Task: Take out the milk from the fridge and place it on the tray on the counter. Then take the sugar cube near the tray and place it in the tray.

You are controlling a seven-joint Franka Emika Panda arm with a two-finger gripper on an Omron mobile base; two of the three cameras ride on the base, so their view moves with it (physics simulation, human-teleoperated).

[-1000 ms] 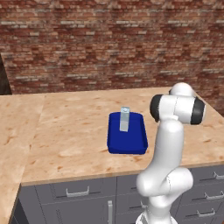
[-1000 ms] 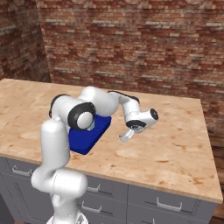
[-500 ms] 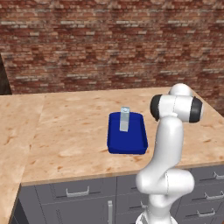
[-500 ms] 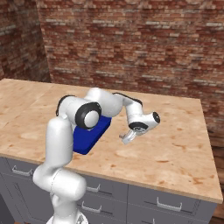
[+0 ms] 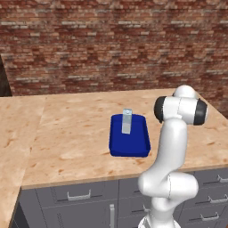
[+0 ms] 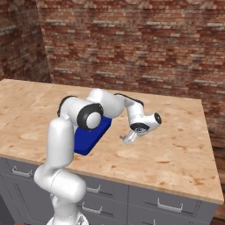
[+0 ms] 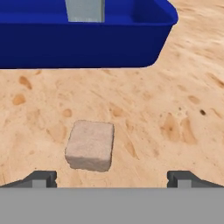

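Observation:
The milk (image 5: 127,121) stands upright in the dark blue tray (image 5: 130,147) on the counter (image 5: 71,133). In the hand view the sugar cube (image 7: 90,145) lies on the wood just in front of the tray's wall (image 7: 87,43), and the milk (image 7: 85,9) rises behind it. My gripper (image 7: 111,178) is open and hangs low over the cube, which lies left of centre between the fingertips (image 7: 41,178); nothing is held. From the right base view the gripper (image 6: 128,139) points down at the counter just right of the tray (image 6: 90,139).
A brick wall (image 5: 111,44) runs along the back of the counter. Grey drawers with metal handles (image 6: 169,205) sit below the front edge. Bare wood (image 6: 176,140) stretches to the right of the gripper.
The hand has dipped a little lower toward the counter beside the tray, and the arm's elbow has swung slightly right. The jaws stay wide.

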